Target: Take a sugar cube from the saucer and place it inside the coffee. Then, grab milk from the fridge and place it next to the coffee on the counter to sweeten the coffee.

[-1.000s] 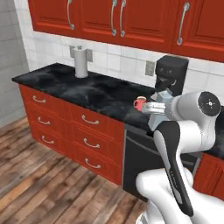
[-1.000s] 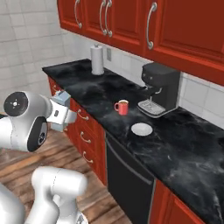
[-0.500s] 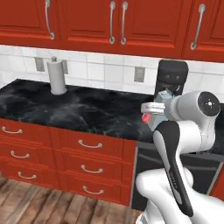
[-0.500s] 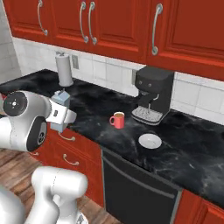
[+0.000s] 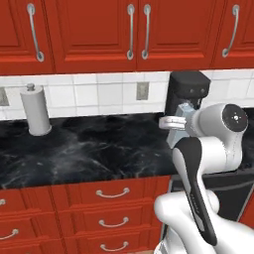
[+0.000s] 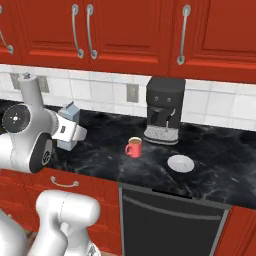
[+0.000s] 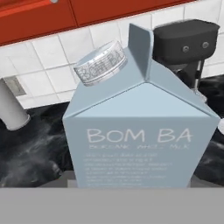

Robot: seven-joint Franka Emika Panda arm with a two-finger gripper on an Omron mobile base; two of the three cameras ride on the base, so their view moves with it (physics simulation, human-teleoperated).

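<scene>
The red cupboards (image 6: pixel 125 30) hang above a long black counter (image 6: pixel 105 160) with white swirls. On the counter, by the wall, stands the black coffee machine (image 6: pixel 164 110). A paper towel roll (image 5: pixel 34 110) stands far off to the left.

The robot's white arm carries the milk (image 6: pixel 69 116), a pale blue carton with a pointy top. In the hand view the milk fills the middle, with its round cap (image 7: pixel 99 62) near the top. The gripper (image 6: pixel 67 135) is clamped on the milk, low on its sides, and holds it up over the counter's front edge.

The red coffee (image 6: pixel 134 147) sits in front of the machine. The white saucer (image 6: pixel 181 163) lies just to its right, apart from it. No sugar cube can be made out on the saucer; it is too small to tell.

What could go wrong: the carton is taller than the cup, so if the arm swings in too low or too close, the milk may bump the coffee and spill it. If it lets go too high, the milk may tip over.
</scene>
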